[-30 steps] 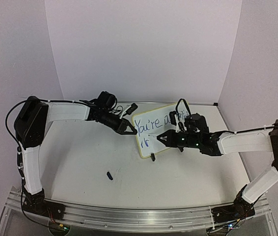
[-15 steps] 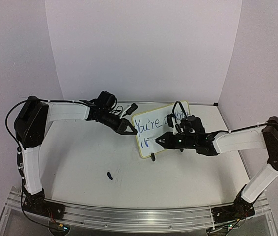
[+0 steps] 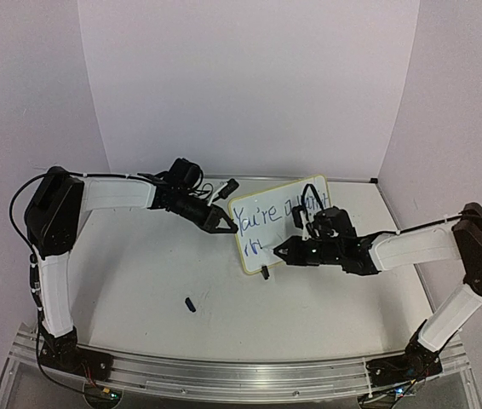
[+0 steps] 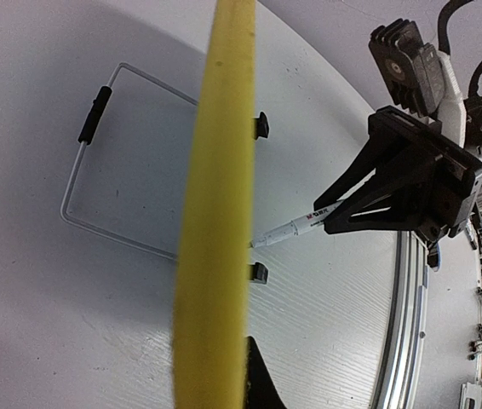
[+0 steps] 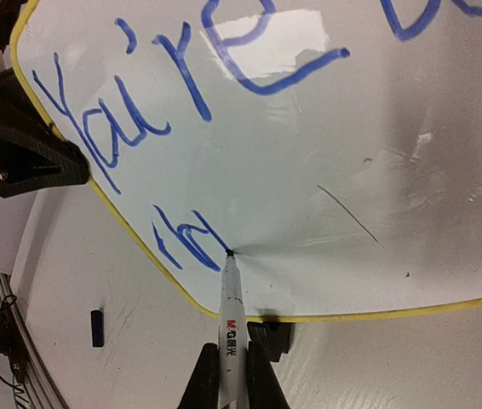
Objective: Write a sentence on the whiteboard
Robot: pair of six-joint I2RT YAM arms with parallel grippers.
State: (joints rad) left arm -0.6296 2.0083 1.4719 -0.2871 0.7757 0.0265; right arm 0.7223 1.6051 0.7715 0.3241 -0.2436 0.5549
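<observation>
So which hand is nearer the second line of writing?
Right. The right hand holds the marker tip on it; the left hand grips the whiteboard edge beside the first line.

White rounded shells on the left arm [image 3: 113, 194] and the right arm [image 3: 416, 245], with black blocky joints between. Thin black cable [image 3: 18, 198] looped beside the left shoulder. Black angular left gripper [image 3: 222, 223], two small screws in its finger [image 5: 21, 160].

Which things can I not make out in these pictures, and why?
- Top view: the right arm's cable covers the end of the sentence, first line.
- Right wrist view: the frame edge cuts that line after "You're".
- Left wrist view: whiteboard edge-on, face hidden.
- Top view: small dark object, too small to name.
</observation>
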